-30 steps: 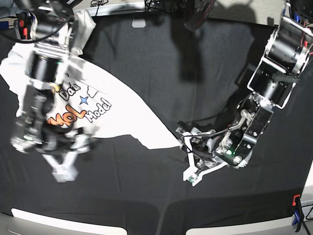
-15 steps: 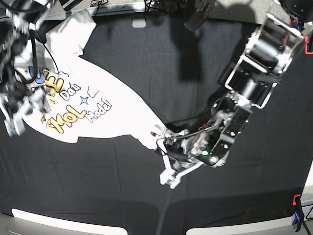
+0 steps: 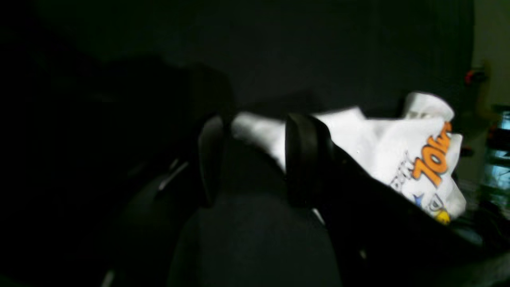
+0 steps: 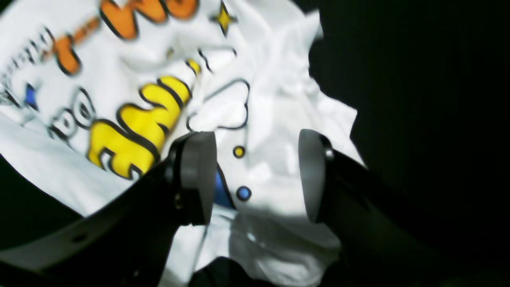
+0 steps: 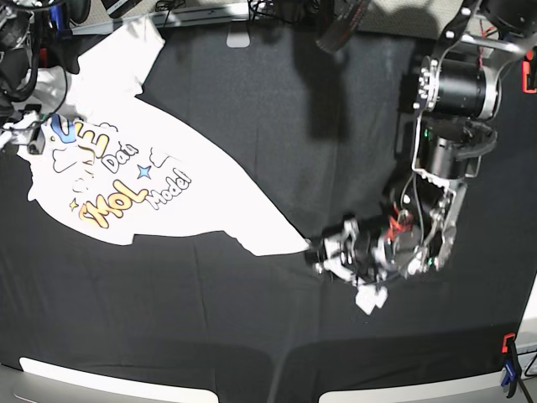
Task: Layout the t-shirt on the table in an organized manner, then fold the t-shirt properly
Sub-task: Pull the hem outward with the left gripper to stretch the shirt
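The white t-shirt [image 5: 168, 180] lies print-up on the left of the black table [image 5: 277, 126], with one corner stretched out towards the middle. My right gripper [image 5: 28, 138] hovers at the shirt's left edge. In the right wrist view it [image 4: 255, 175] is open above the yellow lettering and cloud print of the t-shirt [image 4: 271, 99]. My left gripper [image 5: 321, 252] sits just right of the stretched corner. In the left wrist view it [image 3: 257, 159] is open, and the t-shirt [image 3: 378, 143] has its corner showing just past the fingertips [image 3: 305, 159], not pinched.
A blue and red clamp [image 5: 508, 357] grips the table's front right edge. Cables and equipment line the far edge [image 5: 210, 13]. The left arm's upper links [image 5: 457, 92] stand over the right side of the table.
My right arm has swung from over the print to the shirt's left edge, uncovering the lettering. My left gripper went left, then came back beside the shirt's corner.
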